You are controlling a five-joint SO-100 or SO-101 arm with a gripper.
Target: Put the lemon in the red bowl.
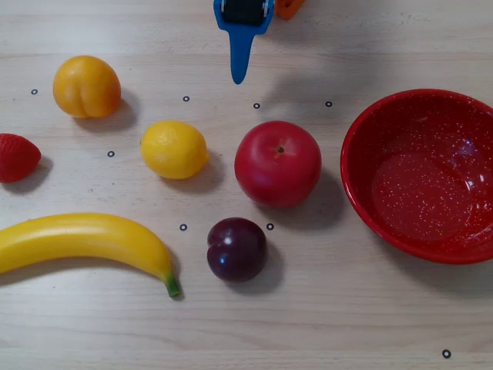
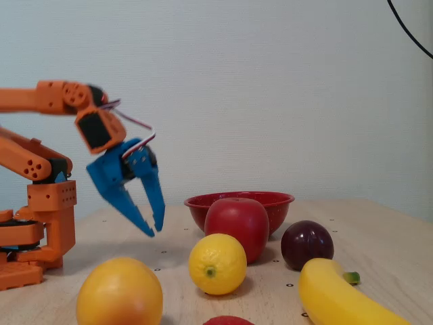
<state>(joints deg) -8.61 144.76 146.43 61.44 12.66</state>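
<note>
Nearest the fixed camera, a rounder orange-yellow fruit [image 2: 120, 292] sat at the front left and a banana [image 2: 345, 301] at the front right, with the top of a strawberry [image 2: 228, 320] just showing at the bottom edge between them. Behind these the lemon [image 2: 217, 263] rested on the pale wooden worktop [image 1: 323, 316], untouched and well apart from the arm; in the overhead view the lemon [image 1: 174, 149] lay left of a red apple [image 1: 278, 163], with the orange-yellow fruit [image 1: 86, 85] further up and left. A dark plum [image 1: 237, 248] lay just below the apple, and the banana [image 1: 86, 239] stretched across the lower left.

Further back, the red bowl [image 2: 270, 202] stood behind the apple [image 2: 237, 226], empty; from overhead the red bowl [image 1: 362, 146] sat to the right of the apple, close but not touching.

Farthest, at the left of the fixed view, the orange arm [image 2: 40, 169] held the blue gripper [image 2: 152, 230] above the worktop, pointing down, its fingers parted a little and holding nothing. From overhead the gripper [image 1: 238, 77] entered at the top edge, above and to the right of the lemon.
</note>
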